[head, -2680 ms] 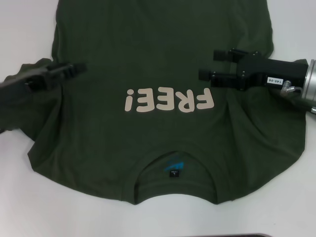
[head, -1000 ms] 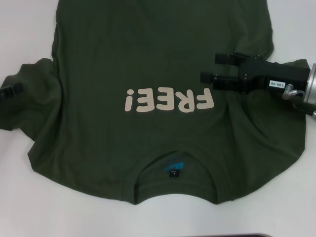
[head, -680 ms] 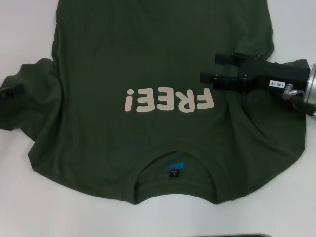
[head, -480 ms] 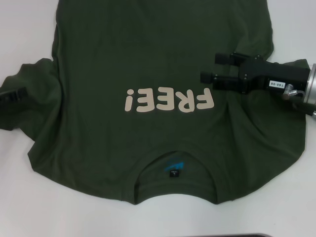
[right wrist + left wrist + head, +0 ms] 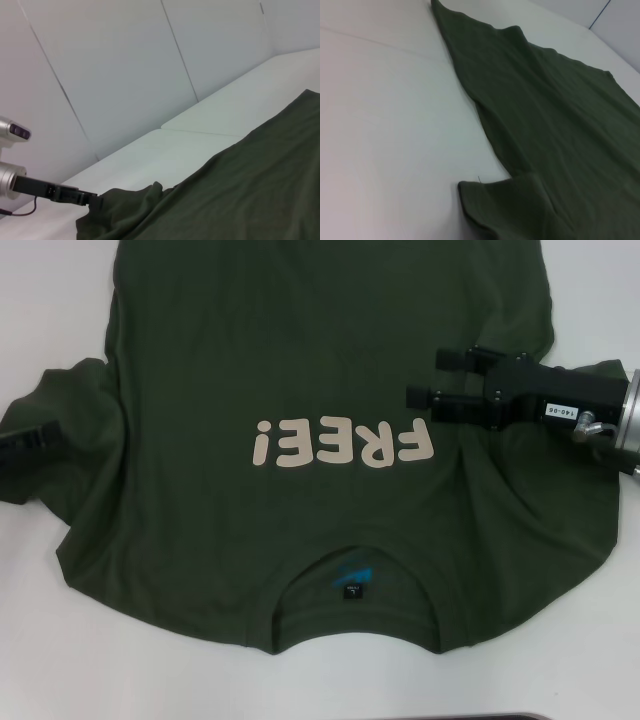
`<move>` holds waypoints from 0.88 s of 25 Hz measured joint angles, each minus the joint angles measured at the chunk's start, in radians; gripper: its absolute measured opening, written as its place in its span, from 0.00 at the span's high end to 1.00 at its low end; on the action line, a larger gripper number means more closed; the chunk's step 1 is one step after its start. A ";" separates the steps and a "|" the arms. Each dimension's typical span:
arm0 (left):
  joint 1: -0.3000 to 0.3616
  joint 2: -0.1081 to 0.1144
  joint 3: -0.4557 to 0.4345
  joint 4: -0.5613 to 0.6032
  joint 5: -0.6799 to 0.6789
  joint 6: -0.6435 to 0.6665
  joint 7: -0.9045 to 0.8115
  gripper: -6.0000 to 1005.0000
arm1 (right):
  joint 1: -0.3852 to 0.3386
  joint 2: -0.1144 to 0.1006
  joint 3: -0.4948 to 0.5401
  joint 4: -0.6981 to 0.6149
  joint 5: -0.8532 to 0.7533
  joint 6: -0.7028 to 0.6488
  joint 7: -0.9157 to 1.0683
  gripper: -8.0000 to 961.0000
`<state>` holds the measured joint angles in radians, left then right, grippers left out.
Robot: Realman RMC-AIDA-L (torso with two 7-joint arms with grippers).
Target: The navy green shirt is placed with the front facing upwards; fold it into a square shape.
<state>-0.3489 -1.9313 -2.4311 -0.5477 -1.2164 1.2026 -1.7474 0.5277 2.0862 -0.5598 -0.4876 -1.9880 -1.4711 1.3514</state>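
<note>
Spread right claw [image 5: 422, 378] hovers at three o'clock above the navy green shirt [image 5: 300, 350]; a shallow pinch could bunch it.

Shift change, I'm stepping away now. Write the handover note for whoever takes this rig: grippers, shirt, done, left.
Left gripper: at the shirt's left sleeve by the table edge, mostly out of the head view; fingers not readable.
Right gripper: open, holding nothing, over the chest just beside the "FREE!" lettering.
Navy green shirt: flat on the white table, front up, collar nearest the robot.
Done: no fold visible.
Left: all folds to a square.
</note>
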 joint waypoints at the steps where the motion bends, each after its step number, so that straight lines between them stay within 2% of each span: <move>1: 0.000 0.000 -0.002 -0.002 0.000 0.000 0.000 0.12 | 0.000 0.000 0.000 0.000 0.000 0.000 0.000 0.03; 6: 0.004 -0.009 -0.009 -0.029 0.000 -0.008 -0.001 0.12 | 0.000 0.000 0.000 0.000 0.000 0.000 0.000 0.03; 12: 0.005 -0.010 -0.019 -0.033 0.008 -0.026 -0.017 0.24 | 0.000 0.000 0.001 0.000 0.000 0.000 0.000 0.03; 17: -0.001 -0.013 -0.019 -0.032 0.040 -0.027 -0.019 0.46 | 0.000 0.000 0.003 0.000 0.000 0.000 -0.001 0.03; 22: -0.003 -0.021 -0.019 -0.050 0.044 -0.021 -0.027 0.61 | 0.000 0.000 0.003 0.000 0.000 -0.001 -0.001 0.03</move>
<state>-0.3516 -1.9521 -2.4502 -0.5974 -1.1719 1.1815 -1.7742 0.5276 2.0862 -0.5567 -0.4878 -1.9880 -1.4718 1.3504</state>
